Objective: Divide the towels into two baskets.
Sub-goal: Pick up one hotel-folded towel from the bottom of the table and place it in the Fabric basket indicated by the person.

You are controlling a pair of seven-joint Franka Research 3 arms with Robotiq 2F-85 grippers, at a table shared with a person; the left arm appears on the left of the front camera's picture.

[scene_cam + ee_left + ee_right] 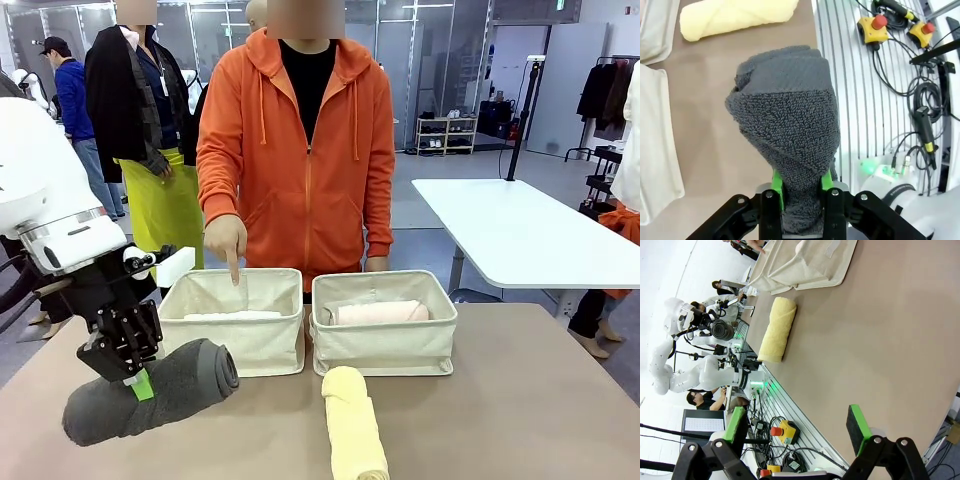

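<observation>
My left gripper [137, 383] is shut on the middle of the dark grey towel [165, 392] at the front left of the table; in the left wrist view the grey towel [785, 125] sticks out from between the green pads [776, 187]. The pale yellow towel [353, 428] lies on the table in front of the right basket [385, 345], which holds the pink towel [380, 312]. A white towel [232, 316] lies in the left basket [235, 345]. My right gripper [797, 427] stands open over bare table, with the yellow towel [776, 330] farther off.
A person in an orange hoodie stands behind the baskets, one hand [228, 240] pointing a finger down into the left basket. Beyond the table's near edge lie cables and yellow stop buttons [875, 27]. Open tabletop lies at the right [540, 400].
</observation>
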